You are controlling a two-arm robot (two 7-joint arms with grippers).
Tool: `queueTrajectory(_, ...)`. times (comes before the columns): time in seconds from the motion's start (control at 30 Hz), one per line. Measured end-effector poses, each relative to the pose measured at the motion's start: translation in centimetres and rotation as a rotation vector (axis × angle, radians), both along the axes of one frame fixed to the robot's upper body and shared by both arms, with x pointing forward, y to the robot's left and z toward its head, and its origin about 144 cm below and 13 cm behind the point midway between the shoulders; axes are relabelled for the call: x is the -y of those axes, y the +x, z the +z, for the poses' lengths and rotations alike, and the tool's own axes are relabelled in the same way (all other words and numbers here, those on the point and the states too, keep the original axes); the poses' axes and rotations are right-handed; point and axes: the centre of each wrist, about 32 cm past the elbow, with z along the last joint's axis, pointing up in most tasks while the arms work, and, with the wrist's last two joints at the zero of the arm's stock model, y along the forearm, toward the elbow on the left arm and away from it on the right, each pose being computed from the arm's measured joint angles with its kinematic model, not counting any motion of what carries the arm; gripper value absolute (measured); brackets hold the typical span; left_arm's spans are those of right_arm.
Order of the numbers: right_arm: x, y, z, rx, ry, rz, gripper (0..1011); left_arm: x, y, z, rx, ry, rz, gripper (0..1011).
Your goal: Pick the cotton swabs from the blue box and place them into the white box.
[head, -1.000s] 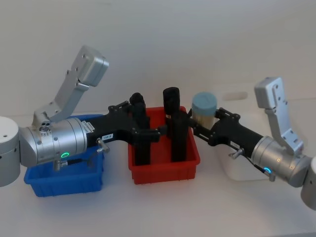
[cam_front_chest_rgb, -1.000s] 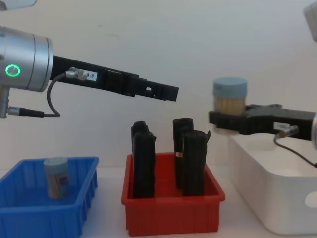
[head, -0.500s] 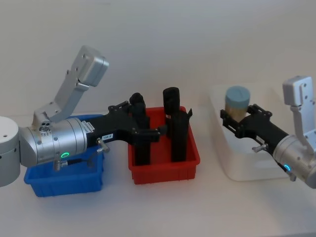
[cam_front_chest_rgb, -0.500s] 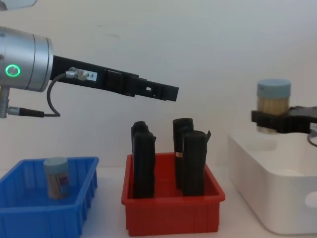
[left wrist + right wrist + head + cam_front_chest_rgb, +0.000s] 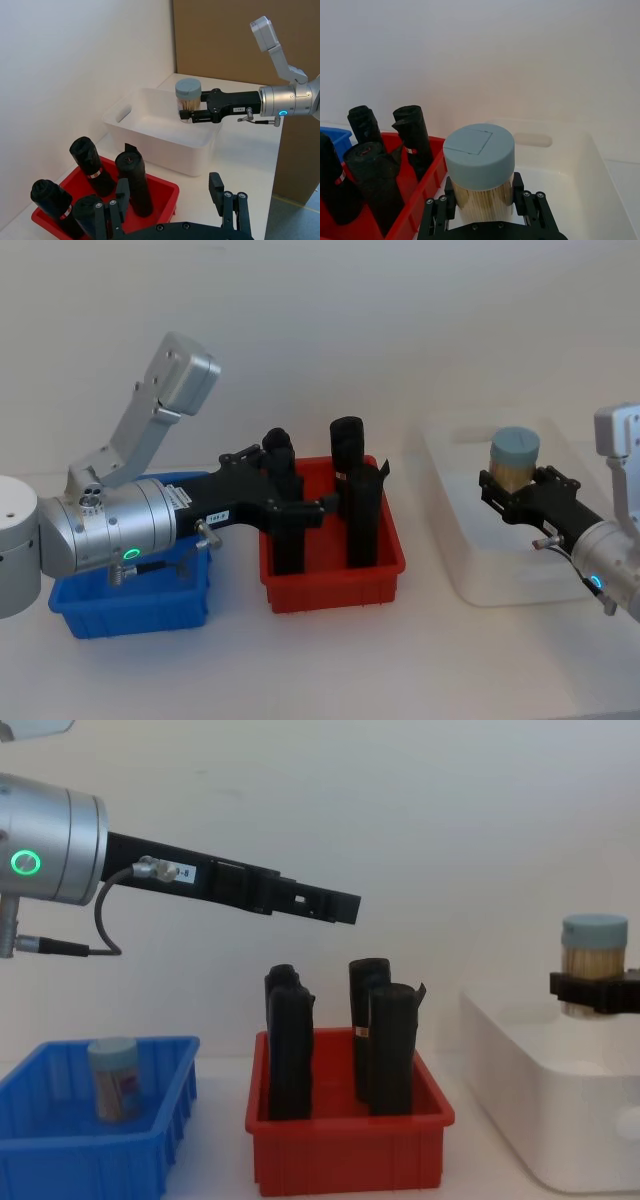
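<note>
Right gripper (image 5: 513,482) clamped on swab tub (image 5: 514,452), upright, lid above jaws; white box (image 5: 470,570) directly beneath, ready for drop. Left gripper (image 5: 345,907) spread wide, idle over red bin (image 5: 350,1155). Second tub (image 5: 112,1077) in blue box (image 5: 150,1160), behind it

glossy white box (image 5: 515,1110), ribbed plastic blue box (image 5: 130,606), matt black rolls (image 5: 358,525)

Two swab tubs (image 5: 112,1078), four black rolls (image 5: 134,182), one blue box (image 5: 90,1165), one red bin (image 5: 350,1157), one white box (image 5: 540,1110).
</note>
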Motion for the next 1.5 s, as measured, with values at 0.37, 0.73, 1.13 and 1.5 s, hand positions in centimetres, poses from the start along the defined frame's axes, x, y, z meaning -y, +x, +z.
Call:
queueTrajectory(0.37, 0.13, 0.53, -0.53, -0.05, 0.023, -0.014, 646, 0.0, 0.0, 0.0, 0.0, 0.0, 0.0, 1004)
queueTrajectory(0.73, 0.27, 0.75, -0.71, -0.064, 0.032, -0.019, 865, 0.0, 0.0, 0.0, 0.0, 0.0, 0.0, 1004)
queueTrajectory(1.13, 0.33, 0.72, -0.62, -0.033, 0.033, -0.014, 1002, 0.0, 0.0, 0.0, 0.0, 0.0, 0.0, 1004)
queueTrajectory(1.5, 0.26, 0.41, -0.24, 0.025, 0.018, -0.004, 1002, 0.0, 0.0, 0.0, 0.0, 0.0, 0.0, 1004)
